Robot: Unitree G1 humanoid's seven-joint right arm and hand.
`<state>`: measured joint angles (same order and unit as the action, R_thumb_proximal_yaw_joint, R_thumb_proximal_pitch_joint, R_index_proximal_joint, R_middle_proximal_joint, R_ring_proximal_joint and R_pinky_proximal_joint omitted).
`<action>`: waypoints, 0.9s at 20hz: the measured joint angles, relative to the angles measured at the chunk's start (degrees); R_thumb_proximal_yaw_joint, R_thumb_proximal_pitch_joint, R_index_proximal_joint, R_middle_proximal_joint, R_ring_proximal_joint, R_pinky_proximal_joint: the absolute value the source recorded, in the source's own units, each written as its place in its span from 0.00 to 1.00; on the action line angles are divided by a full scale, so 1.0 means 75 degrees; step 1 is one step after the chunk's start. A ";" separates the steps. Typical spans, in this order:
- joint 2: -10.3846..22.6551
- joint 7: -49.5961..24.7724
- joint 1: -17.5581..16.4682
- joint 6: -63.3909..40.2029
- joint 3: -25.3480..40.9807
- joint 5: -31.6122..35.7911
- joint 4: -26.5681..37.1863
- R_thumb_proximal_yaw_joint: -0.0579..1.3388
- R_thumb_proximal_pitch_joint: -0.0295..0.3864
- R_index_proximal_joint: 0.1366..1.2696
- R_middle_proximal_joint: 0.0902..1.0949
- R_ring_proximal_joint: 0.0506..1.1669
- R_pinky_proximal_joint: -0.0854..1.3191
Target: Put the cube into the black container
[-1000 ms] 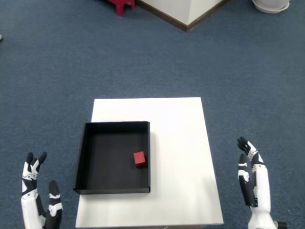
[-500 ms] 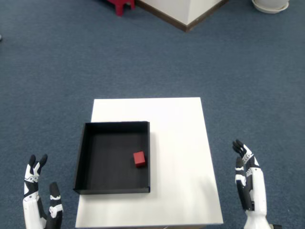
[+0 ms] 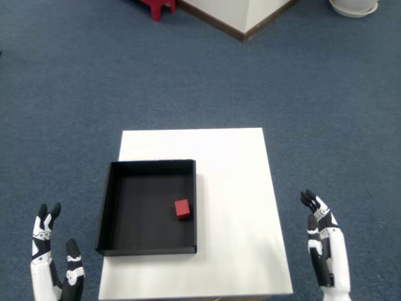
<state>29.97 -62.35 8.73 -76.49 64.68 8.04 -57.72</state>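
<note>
A small red cube [image 3: 182, 209] lies inside the black container [image 3: 108, 200], right of its middle, close to the right wall. The container sits on the left half of a white table [image 3: 238, 188]. My right hand [image 3: 324, 251] hangs off the table's right edge, over the carpet, fingers straight and apart, holding nothing. It is well to the right of the cube and container. My left hand [image 3: 53, 266] is at the lower left, off the table, also empty.
Blue carpet surrounds the table. A red stool leg [image 3: 158, 7] and a white, wood-trimmed wall corner [image 3: 244, 19] stand at the top. A white round base [image 3: 354, 6] sits at the top right.
My right hand has drifted left and down, closer to the table's right edge. The cube stays in the container.
</note>
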 measured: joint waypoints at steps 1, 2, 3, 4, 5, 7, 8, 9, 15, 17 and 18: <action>0.0000 -0.0046 -0.0017 0.0000 -0.0025 -0.0117 -0.0010 0.03 0.72 0.10 0.17 0.22 0.16; -0.0004 -0.0099 -0.0037 0.0000 -0.0053 -0.0213 -0.0021 0.03 0.72 0.10 0.17 0.22 0.16; -0.0014 -0.0108 -0.0044 0.0000 -0.0067 -0.0222 -0.0037 0.03 0.72 0.10 0.17 0.22 0.16; -0.0038 -0.0177 -0.0055 0.0000 -0.0096 -0.0274 -0.0046 0.03 0.71 0.10 0.17 0.22 0.16; -0.0042 -0.0220 -0.0056 0.0000 -0.0112 -0.0323 -0.0046 0.03 0.71 0.10 0.17 0.22 0.16; -0.0046 -0.0287 -0.0063 -0.0001 -0.0151 -0.0516 -0.0047 0.03 0.71 0.10 0.17 0.22 0.16; -0.0056 -0.0321 -0.0090 -0.0002 -0.0178 -0.0581 -0.0047 0.03 0.71 0.10 0.17 0.22 0.16; -0.0060 -0.0369 -0.0107 -0.0002 -0.0208 -0.0631 -0.0047 0.03 0.71 0.10 0.17 0.22 0.16; -0.0123 -0.0676 -0.0226 -0.0010 -0.0390 -0.1096 -0.0044 0.03 0.71 0.11 0.17 0.23 0.16; -0.0153 -0.0738 -0.0267 -0.0009 -0.0444 -0.1194 -0.0044 0.03 0.71 0.11 0.18 0.23 0.16; -0.0163 -0.0799 -0.0275 -0.0009 -0.0470 -0.1249 -0.0044 0.03 0.70 0.11 0.18 0.23 0.16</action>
<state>28.75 -68.35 6.67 -76.56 61.15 -1.33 -58.05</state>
